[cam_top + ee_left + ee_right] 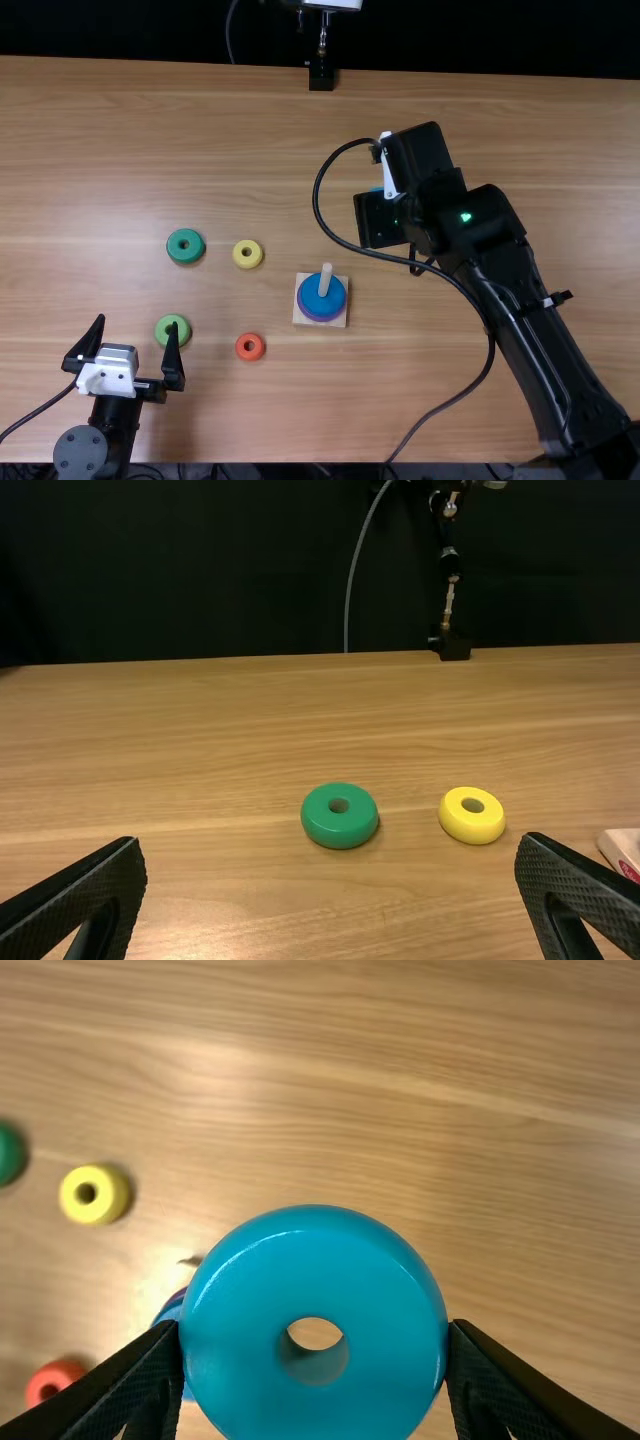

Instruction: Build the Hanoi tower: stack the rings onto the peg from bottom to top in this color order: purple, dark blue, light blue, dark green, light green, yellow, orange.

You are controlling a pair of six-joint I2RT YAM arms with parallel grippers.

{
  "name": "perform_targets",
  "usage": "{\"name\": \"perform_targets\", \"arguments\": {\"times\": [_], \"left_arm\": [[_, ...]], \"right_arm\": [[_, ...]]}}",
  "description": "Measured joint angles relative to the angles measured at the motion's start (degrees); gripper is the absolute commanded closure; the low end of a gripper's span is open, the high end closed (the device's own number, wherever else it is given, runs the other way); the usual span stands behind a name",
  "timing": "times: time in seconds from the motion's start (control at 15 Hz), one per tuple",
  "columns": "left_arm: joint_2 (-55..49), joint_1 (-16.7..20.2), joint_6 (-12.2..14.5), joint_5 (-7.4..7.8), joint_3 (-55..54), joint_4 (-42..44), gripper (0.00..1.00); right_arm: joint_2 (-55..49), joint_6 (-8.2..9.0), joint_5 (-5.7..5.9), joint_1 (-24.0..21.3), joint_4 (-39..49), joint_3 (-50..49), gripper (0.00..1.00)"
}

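In the top view, the wooden base point(335, 318) holds an upright peg point(326, 280) with the purple ring point(318, 316) under the dark blue ring point(321, 298). My right gripper point(380, 218) stands beyond and right of the base. In the right wrist view, my right gripper point(315, 1326) is shut on the light blue ring point(315, 1230), which partly hides the stack point(172, 1308). My left gripper point(137, 325), also in its wrist view point(333, 840), is open and holds nothing; its right finger partly covers the light green ring point(184, 327). The dark green point(185, 245), yellow point(248, 254) and orange point(251, 347) rings lie flat.
The right arm point(530, 330) spans the table's right side, and its black cable point(470, 378) loops close to the base's right. A dark stand foot point(321, 78) is at the table's far edge.
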Motion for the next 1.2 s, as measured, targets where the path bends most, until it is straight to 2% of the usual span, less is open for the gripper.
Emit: {"name": "perform_targets", "arguments": {"times": [0.6,1.2], "left_arm": [[0.0,0.0,-0.04,0.0,0.0,0.04,0.0],[0.0,0.0,-0.02,0.0,0.0,0.02,0.0]], "right_arm": [[-1.81,-0.02,-0.24,7.89,-3.23,0.04,1.0],[-2.54,0.02,-0.26,12.61,-3.43,0.04,1.0]]}}
